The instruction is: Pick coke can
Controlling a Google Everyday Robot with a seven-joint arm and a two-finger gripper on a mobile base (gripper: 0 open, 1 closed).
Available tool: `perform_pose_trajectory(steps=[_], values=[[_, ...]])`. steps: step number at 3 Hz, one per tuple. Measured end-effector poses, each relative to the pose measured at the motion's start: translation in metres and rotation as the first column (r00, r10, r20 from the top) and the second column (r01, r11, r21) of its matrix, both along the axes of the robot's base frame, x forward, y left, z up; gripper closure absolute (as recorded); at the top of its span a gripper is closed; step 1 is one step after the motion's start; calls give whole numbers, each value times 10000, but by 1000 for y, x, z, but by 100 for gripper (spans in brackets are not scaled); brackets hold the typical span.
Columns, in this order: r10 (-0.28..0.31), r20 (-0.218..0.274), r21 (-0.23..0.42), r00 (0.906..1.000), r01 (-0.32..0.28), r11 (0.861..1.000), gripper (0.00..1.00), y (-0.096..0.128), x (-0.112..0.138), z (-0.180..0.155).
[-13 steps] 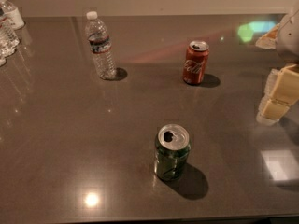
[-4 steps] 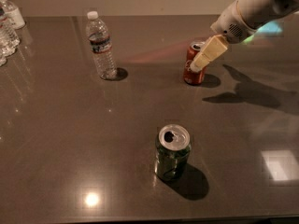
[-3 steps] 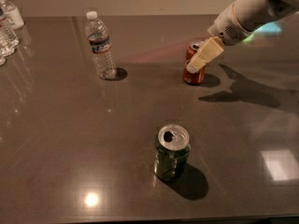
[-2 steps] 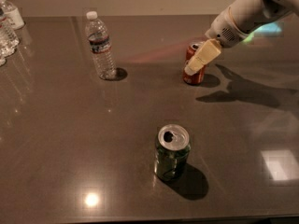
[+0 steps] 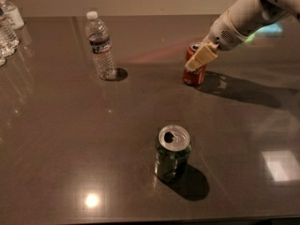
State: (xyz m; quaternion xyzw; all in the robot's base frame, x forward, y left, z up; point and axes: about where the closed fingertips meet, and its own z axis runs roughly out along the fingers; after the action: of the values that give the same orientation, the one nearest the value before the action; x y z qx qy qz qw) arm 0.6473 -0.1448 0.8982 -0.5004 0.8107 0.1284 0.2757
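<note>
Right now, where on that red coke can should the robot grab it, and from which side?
Likely around its round side wall, about mid-height, coming from the right in this view. The coke can stands upright, so its sides offer two opposite faces, and the gripper sits at its upper part on that side.

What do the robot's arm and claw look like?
The arm is smooth, rounded and white, with a patch of tiny dark dots near its wrist. Its claw is pale cream and blocky, right at the small red aluminium coke can.
</note>
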Motion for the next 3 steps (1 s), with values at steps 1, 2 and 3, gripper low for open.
perform_pose_trajectory(steps=[1,2,3], values=[[5,-55,-6,10000,-5,10000,64,0,0,2],[239,36,43,9997,-239,9997,88,6,-7,24],[778,369,95,9963,-782,9969,100,18,-23,64]])
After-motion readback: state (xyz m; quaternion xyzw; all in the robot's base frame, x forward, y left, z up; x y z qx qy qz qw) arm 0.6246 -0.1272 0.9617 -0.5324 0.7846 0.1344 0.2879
